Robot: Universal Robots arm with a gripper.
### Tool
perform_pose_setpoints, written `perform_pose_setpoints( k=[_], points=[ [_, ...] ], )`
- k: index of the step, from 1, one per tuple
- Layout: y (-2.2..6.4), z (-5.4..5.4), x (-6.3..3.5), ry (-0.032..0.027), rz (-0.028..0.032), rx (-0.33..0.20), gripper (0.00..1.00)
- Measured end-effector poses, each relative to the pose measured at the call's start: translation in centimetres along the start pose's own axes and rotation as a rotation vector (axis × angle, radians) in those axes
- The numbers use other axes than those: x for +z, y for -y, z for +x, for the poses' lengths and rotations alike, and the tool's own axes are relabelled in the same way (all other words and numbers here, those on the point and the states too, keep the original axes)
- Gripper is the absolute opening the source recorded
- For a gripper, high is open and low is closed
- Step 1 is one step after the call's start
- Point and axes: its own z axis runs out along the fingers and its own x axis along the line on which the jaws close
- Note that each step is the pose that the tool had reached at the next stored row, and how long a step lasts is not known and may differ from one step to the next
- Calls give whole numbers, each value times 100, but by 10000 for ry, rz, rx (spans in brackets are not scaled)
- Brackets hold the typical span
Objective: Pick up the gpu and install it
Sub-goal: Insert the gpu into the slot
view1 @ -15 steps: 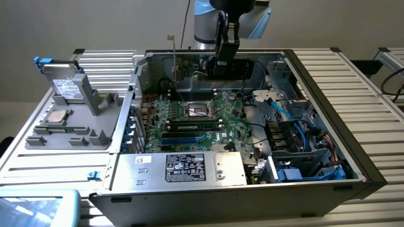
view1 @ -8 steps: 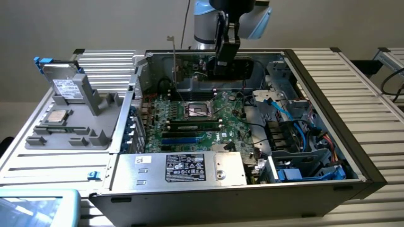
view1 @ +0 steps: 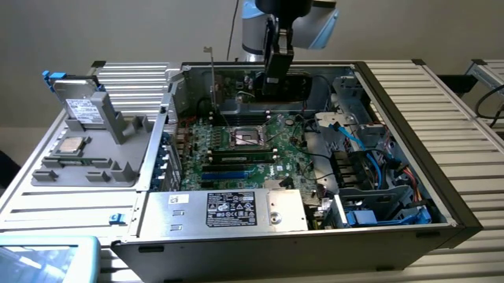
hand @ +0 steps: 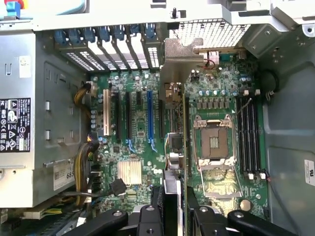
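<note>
Plainly, the gripper [view1: 277, 78] hung above the open computer case [view1: 417, 154], over the middle of the motherboard; its fingers [hand: 150, 219] were drawn in narrow and clamped on the gpu [view1: 298, 88], one on each face of the card. The gpu stood on edge above the motherboard [view1: 287, 159], black cooler facing the exterior camera; its silver bracket [hand: 179, 59] pointed at the row of rear slot openings. In the wrist view the card ran edge-on between the blue slot [hand: 149, 113] and the processor socket [hand: 212, 142]; whether its lower edge touched any slot could not be told. The memory stick [hand: 246, 137] sat on the near side of the socket, below the card. The power supply [view1: 228, 209] occupied the near end of the case. Outside the case, at the exterior view's left, a hard drive [view1: 81, 106] stood upright in a grey tray [view1: 87, 162].
</note>
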Motion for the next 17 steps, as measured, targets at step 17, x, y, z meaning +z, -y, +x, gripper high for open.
perform_pose_setpoints(
  k=[17],
  points=[
    [-235, 102, 260, 174, 224, 3, 29]
  ],
)
